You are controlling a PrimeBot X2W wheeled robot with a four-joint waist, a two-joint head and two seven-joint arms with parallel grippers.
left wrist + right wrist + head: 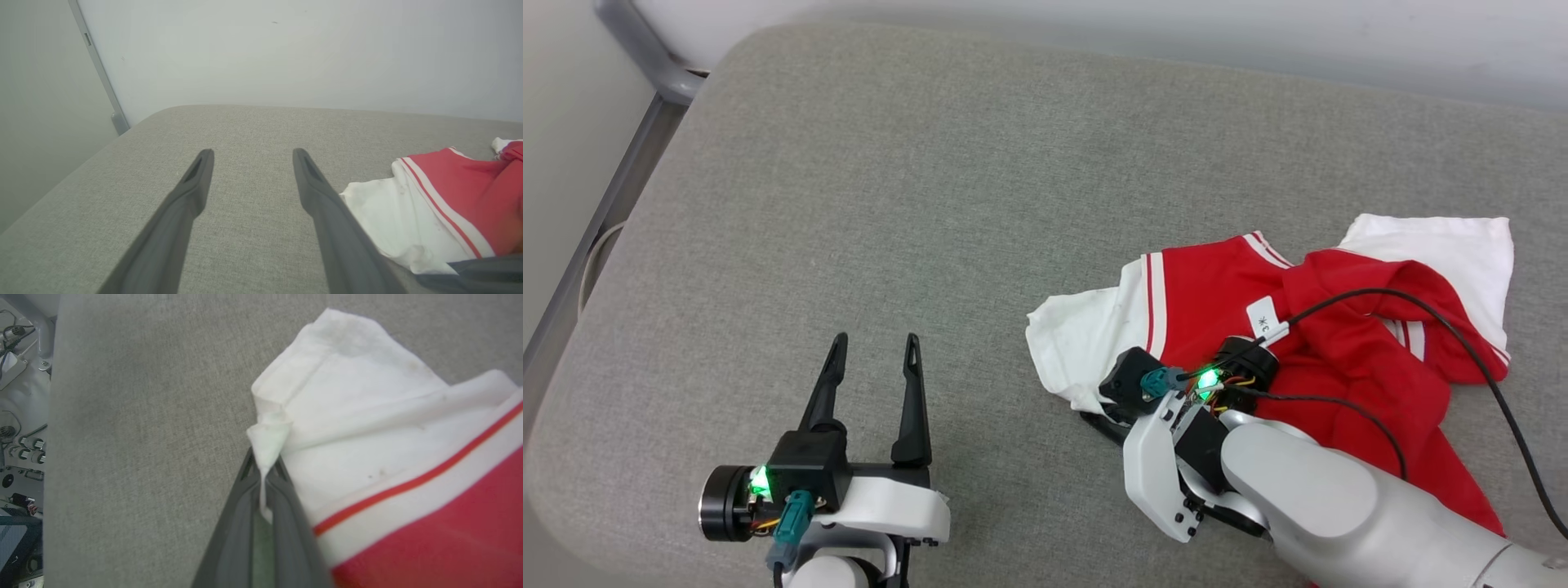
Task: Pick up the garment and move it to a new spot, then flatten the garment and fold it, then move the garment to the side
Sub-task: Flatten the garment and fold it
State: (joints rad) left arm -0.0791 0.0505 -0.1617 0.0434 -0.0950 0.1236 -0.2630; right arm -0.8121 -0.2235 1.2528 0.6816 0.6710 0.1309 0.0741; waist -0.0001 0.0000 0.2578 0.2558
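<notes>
Two right gripper (pixel 263 468) jaws pinch crumpled garment (pixel 367 416).

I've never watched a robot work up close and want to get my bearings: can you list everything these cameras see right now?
garment: one, red with white sleeves, rumpled on the right of the cushion
label: one, white, on a cable above the garment
cushion: one, grey, under everything
wall: one, pale, behind the cushion
metal post: one, grey, past the cushion's far left corner
cables: two, black, looping from the right wrist over the garment
left jaws: one pair, dark, open over the cushion, lower left
right jaws: one pair, dark, shut on the edge of a white sleeve
</notes>
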